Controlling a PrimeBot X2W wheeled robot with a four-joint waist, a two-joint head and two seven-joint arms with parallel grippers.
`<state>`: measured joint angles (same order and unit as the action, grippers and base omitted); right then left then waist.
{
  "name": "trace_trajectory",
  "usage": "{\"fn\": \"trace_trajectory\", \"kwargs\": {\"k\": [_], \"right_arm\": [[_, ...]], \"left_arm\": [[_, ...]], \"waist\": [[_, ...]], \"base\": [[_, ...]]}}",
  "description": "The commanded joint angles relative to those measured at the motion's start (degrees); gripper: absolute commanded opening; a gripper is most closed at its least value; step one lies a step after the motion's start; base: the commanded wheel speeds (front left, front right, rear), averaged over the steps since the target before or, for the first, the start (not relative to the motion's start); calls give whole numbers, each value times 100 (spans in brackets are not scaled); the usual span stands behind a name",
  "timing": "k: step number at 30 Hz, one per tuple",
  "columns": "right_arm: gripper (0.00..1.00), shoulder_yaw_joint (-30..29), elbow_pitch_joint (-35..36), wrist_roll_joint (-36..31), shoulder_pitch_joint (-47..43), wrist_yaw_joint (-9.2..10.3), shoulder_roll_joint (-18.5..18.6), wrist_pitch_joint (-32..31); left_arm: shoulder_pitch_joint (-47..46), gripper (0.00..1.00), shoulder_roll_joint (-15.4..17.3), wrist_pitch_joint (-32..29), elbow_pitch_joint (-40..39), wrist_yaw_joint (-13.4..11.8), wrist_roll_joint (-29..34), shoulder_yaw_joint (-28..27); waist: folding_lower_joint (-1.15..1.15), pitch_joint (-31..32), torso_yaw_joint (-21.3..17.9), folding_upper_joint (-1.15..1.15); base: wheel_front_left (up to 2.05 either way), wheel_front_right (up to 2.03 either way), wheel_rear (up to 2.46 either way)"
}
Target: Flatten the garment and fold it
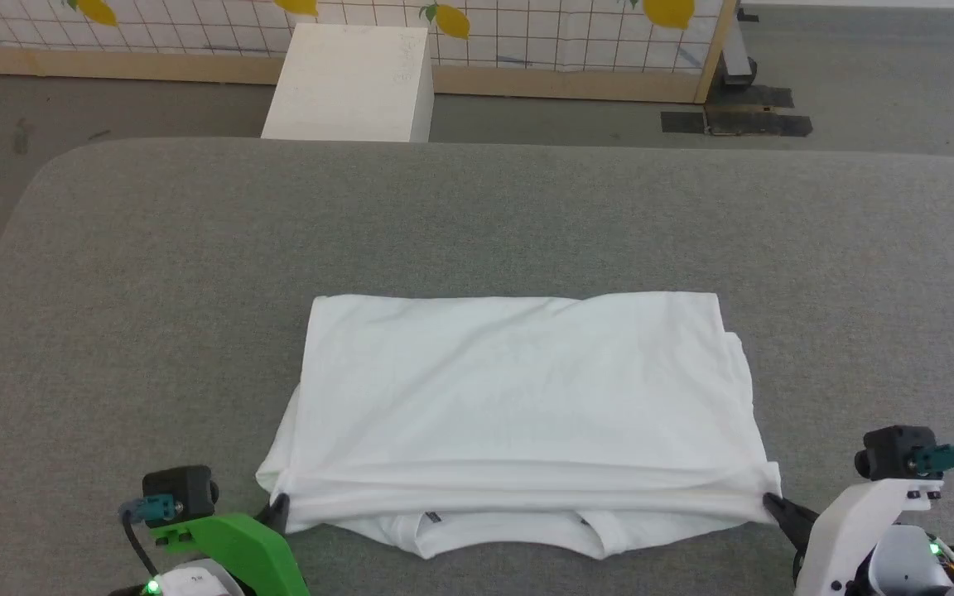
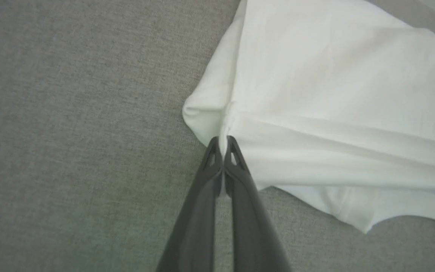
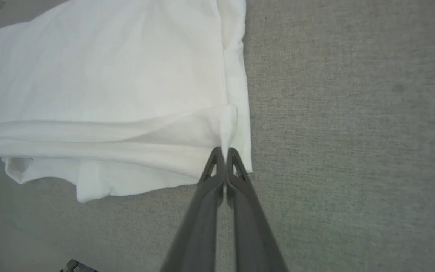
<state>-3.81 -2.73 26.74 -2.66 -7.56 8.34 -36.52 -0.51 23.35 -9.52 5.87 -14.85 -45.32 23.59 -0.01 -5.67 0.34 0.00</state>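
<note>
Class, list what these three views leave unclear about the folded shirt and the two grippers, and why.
Head view: the tag at the near edge of the garment is too small to read.
Head view: its lower layers are hidden by the top layer.
Wrist views: how many layers the left gripper and right gripper pinch, hidden between their shut fingers.

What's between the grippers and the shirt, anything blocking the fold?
Nothing visible. The left gripper and right gripper are each shut directly on a near corner of the garment, with nothing lying on it.
</note>
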Motion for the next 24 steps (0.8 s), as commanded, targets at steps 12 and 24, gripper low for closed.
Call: {"fn": "trace_trajectory", "kwargs": {"k": [12,24], "right_arm": [[100,-117,531,339,-453,8,61,-211],[100,-778,1429,-109,420,8,171,-1182]], "left_arm": [[326,100,330,-356,-192,-651,-182,-426],[-67,100,696,2095,-1606,-716,1005,-1188]], "waist": [[1,208,-1,0],[1,-54,31,0]], "base": [[0,0,0],[0,0,0]]}}
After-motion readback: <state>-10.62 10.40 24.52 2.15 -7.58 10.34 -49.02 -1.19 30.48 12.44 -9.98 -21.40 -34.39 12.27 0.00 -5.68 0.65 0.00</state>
